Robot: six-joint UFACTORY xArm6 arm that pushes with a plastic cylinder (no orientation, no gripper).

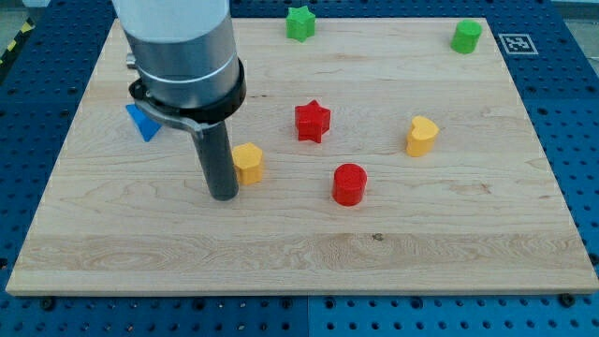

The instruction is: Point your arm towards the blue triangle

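The blue triangle (142, 123) lies near the board's left edge, partly hidden behind my arm's grey body. My tip (224, 196) rests on the board below and to the right of the triangle, well apart from it. The tip stands just left of a yellow block (249, 163), very close to it or touching it; I cannot tell which.
A red star (313, 122) sits at the centre, a red cylinder (349, 183) below and right of it, and a yellow heart-like block (421, 136) further right. A green star (299, 22) and a green cylinder (466, 36) sit along the top edge of the wooden board (299, 262).
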